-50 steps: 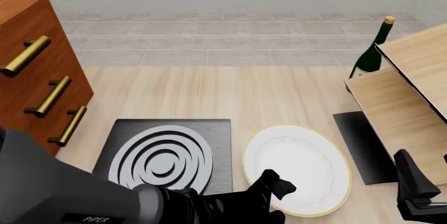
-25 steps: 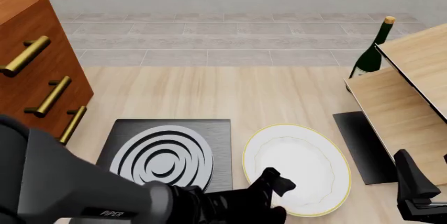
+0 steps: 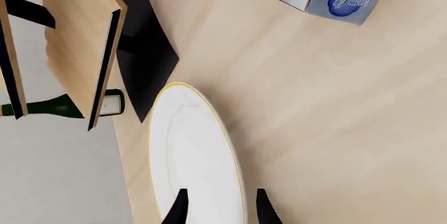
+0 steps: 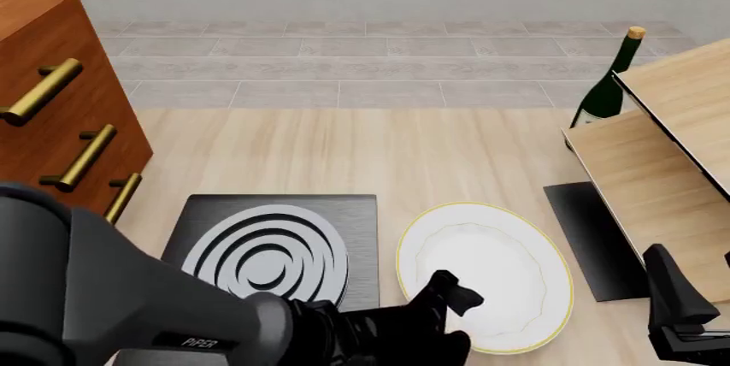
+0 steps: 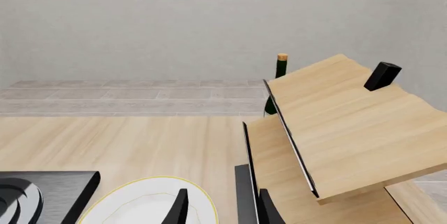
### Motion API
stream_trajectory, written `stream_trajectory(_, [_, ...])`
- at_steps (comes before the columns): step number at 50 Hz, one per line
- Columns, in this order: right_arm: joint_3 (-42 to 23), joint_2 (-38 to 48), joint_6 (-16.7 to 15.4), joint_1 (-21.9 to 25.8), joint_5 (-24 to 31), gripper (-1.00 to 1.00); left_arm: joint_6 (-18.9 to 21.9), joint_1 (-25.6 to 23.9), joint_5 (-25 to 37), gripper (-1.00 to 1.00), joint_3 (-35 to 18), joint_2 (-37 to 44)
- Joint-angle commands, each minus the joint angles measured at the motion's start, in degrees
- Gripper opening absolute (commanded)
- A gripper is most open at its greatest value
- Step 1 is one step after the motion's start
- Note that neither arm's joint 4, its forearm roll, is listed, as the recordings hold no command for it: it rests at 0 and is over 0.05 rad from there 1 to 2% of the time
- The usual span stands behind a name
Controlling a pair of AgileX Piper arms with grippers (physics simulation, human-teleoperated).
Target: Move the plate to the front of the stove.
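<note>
- The plate (image 4: 484, 275) lies flat on the wooden table (image 4: 342, 161), just right of the stove (image 4: 269, 250) and near the table's front edge; it sits beside the stove, not in front of it
- The left gripper (image 4: 447, 298) reaches over the plate's near-left edge; in the left wrist view its two fingertips (image 3: 179, 208) straddle the gold rim, one over the white face and one over the table, jaws parted and nothing clamped between them
- The right gripper (image 4: 675, 313) idles at the far right by the wooden shelf (image 4: 662, 161); its jaws look parted and empty
- Risk, as I judge it: the rim is thin and shallow; closing too high would let the fingers slip off; a grip at one edge could tip the plate or drag it into the stove slab
- A green bottle (image 4: 610, 84) stands well apart behind the shelf; a black mat (image 4: 593, 238) lies just right of the plate
</note>
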Motion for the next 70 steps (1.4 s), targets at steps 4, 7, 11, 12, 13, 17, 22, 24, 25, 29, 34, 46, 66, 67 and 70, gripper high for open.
stream_trajectory(4, [0.00,0.00,-0.02,-0.01,0.00,1.00,2.03,1.64,-0.88,1.00,0.23,1.26])
stream_trajectory(7, [0.00,-0.01,0.00,0.00,-0.01,1.00,2.01,1.48,-0.86,1.00,0.12,1.46])
stream_trajectory(11, [0.00,0.02,0.00,0.00,0.02,1.00,2.29,1.16,-1.30,1.00,0.07,2.24])
stream_trajectory(12, [0.00,0.01,0.01,0.00,0.00,1.00,2.27,0.95,-1.31,1.00,-0.12,2.38])
stream_trajectory(13, [0.00,0.00,0.02,-0.01,0.00,1.00,2.28,0.97,-1.37,-1.00,-0.15,2.42])
stream_trajectory(17, [0.00,-0.01,0.00,0.00,-0.01,1.00,1.77,-0.72,0.00,-1.00,-1.44,3.61])
stream_trajectory(22, [0.00,0.00,-0.02,-0.01,0.00,1.00,2.05,-0.47,-1.27,-1.00,-1.03,4.22])
stream_trajectory(24, [0.00,0.00,0.01,0.00,0.00,1.00,2.13,-0.36,-1.48,-1.00,-0.94,3.99])
stream_trajectory(25, [0.00,0.00,0.01,0.00,0.00,1.00,2.32,-0.31,-2.03,-1.00,-0.82,3.87])
stream_trajectory(29, [0.00,-0.01,0.00,0.00,-0.01,1.00,3.34,0.21,-4.07,-1.00,0.16,2.83])
stream_trajectory(34, [0.00,0.00,0.02,0.01,0.00,1.00,3.90,0.80,-5.13,-1.00,0.87,1.91])
stream_trajectory(46, [0.00,0.00,0.00,0.01,0.00,1.00,5.42,3.53,-7.91,-1.00,3.44,-0.27])
stream_trajectory(66, [0.00,-0.01,0.00,0.01,-0.01,1.00,7.25,5.71,-6.15,-1.00,4.75,-5.43])
stream_trajectory(67, [0.00,0.00,-0.02,0.00,0.00,1.00,7.41,5.87,-5.98,-1.00,4.82,-5.70])
stream_trajectory(70, [0.00,0.00,0.02,0.00,0.00,1.00,8.15,6.30,-5.63,-1.00,5.42,-7.07])
